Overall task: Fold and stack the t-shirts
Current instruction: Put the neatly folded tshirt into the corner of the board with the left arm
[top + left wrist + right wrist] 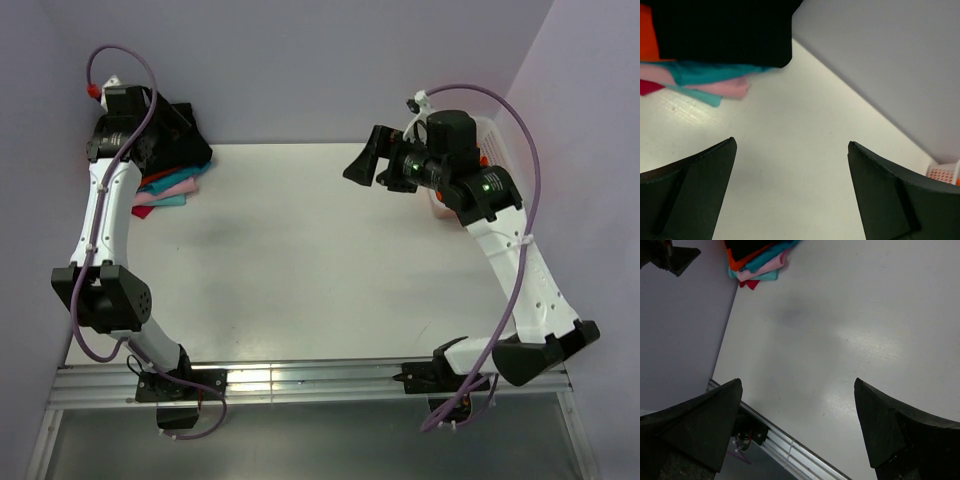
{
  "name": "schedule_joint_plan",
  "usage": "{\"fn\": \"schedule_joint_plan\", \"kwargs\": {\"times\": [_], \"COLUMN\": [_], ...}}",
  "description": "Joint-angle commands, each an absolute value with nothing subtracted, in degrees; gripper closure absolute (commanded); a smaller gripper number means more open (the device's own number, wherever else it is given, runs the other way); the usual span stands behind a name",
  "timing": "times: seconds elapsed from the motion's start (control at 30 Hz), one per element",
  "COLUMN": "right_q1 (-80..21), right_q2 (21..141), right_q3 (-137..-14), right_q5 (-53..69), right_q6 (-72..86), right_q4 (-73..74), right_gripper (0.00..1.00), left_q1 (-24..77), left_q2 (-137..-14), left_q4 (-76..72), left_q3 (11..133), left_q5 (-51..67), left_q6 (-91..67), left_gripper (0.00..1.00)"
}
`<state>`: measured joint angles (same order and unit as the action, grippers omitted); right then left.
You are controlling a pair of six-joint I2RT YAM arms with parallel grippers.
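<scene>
The t-shirts lie folded in one stack [172, 172] at the table's far left corner. The black one [188, 145] is on top, with teal [178, 183], pink and magenta [143, 212] edges showing below it. The left wrist view shows the black shirt [722, 30] over orange [647, 35], teal [705, 72] and pink [727, 88] layers. The stack also shows in the right wrist view [757, 260]. My left gripper [791, 143] is open and empty, held above the table near the stack [165, 118]. My right gripper [358, 160] is open and empty above the far right of the table [797, 383].
A white lattice basket [493, 135] stands at the far right behind my right arm; a corner of it shows in the left wrist view [945, 173]. Purple walls close in the left, back and right. A metal rail [300, 380] runs along the near edge.
</scene>
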<state>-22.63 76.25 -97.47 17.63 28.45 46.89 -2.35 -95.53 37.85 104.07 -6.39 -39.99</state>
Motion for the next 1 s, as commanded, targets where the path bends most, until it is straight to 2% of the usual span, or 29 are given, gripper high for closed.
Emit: {"fn": "schedule_joint_plan", "kwargs": {"times": [0.0,0.3,0.97], "right_q1": [-22.94,-22.94,-22.94], "right_q2": [71.81,63.38,57.31], "right_q3": [-94.75,-86.49,-80.6], "right_q5": [17.49,16.26,15.03], "right_q6": [26.28,25.58,26.28], "right_q4": [42.98,41.92,41.66], "right_gripper": [0.0,0.0,0.0], "left_q1": [-0.79,-0.62,-0.61], "left_q2": [-96.07,-90.44,-82.0], "left_q4": [48.16,52.29,51.33], "left_q3": [108.63,104.24,98.44], "left_q5": [-10.37,-13.79,-14.85], "left_q6": [-35.86,-36.12,-34.72], "left_gripper": [0.01,0.01,0.01]}}
